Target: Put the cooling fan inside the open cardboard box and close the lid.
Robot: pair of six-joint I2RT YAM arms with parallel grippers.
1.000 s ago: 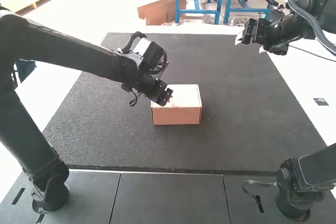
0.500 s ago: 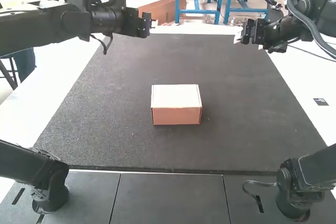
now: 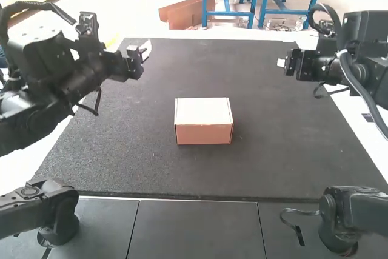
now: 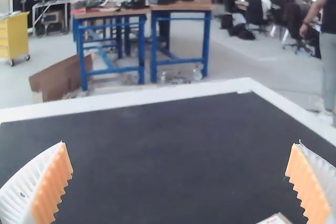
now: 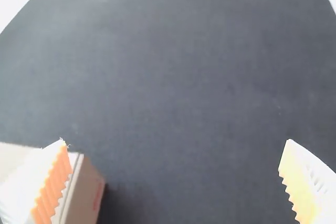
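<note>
Cardboard box (image 3: 204, 120), lid down, sits mid-mat (image 3: 273, 144). Left gripper (image 3: 142, 51) hangs near the mat's far-left corner, fingers spread, empty. Right gripper (image 3: 282, 63) hangs near the far-right edge, likewise spread, empty.

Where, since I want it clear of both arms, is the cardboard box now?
In the high view the cardboard box sits closed near the middle of the black mat, with the left gripper and the right gripper on either side farther back.

Left gripper (image 3: 137, 54) and right gripper (image 3: 283, 63) wide open, aloft, probably angled inward.
</note>
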